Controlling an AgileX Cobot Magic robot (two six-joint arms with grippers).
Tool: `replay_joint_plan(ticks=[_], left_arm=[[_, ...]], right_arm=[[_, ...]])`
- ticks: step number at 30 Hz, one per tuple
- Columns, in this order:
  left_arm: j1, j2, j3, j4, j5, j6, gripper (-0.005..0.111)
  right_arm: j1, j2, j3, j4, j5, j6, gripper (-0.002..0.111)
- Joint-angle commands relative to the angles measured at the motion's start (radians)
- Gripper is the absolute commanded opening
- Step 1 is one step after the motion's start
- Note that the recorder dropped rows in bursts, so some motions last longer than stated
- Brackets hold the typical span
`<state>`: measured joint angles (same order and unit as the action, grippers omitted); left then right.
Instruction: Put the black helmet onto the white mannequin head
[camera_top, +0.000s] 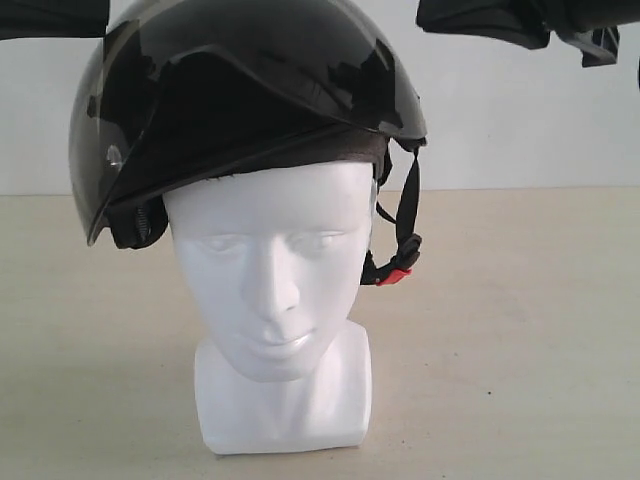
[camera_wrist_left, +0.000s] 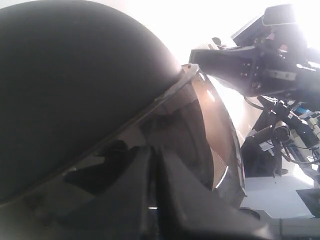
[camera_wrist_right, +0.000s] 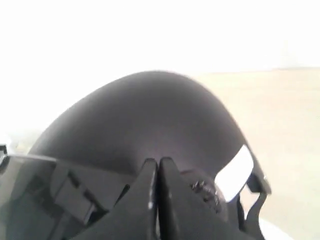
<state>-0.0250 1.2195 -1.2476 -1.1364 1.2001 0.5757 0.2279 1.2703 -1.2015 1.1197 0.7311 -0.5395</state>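
The helmet (camera_top: 250, 90) sits on the head (camera_top: 275, 270), its lining low over the brow, so the head's block base carries the weight on the counter (camera_top: 520, 350). It looks turned: the visor (camera_top: 95, 160) hangs toward the left side rather than over the face, and the strap's red buckle (camera_top: 395, 275) dangles unfastened by the other cheek. The left gripper (camera_wrist_left: 154, 155) and right gripper (camera_wrist_right: 157, 165) hover close by the shell, each with jaws pressed together and holding nothing. Closed like that, they seem better suited to nudging the shell straight than to lifting it.
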Motion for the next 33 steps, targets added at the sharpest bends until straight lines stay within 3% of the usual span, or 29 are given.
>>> replay_joint_plan(ticks=[1, 6, 19, 33], left_arm=[[-0.008, -0.004, 0.007, 0.019, 0.021, -0.002, 0.004], [-0.008, -0.004, 0.007, 0.019, 0.021, -0.002, 0.004], [-0.008, -0.004, 0.007, 0.019, 0.021, -0.002, 0.004], [-0.008, -0.004, 0.007, 0.019, 0.021, -0.018, 0.004]], right_arm=[[0.002, -0.001, 0.003, 0.088, -0.086, -0.086, 0.000], [0.002, 0.019, -0.006, 0.158, -0.093, -0.155, 0.000], [0.002, 0.191, -0.137, 0.159, 0.103, -0.176, 0.000], [0.002, 0.194, -0.137, 0.120, 0.407, -0.114, 0.000]])
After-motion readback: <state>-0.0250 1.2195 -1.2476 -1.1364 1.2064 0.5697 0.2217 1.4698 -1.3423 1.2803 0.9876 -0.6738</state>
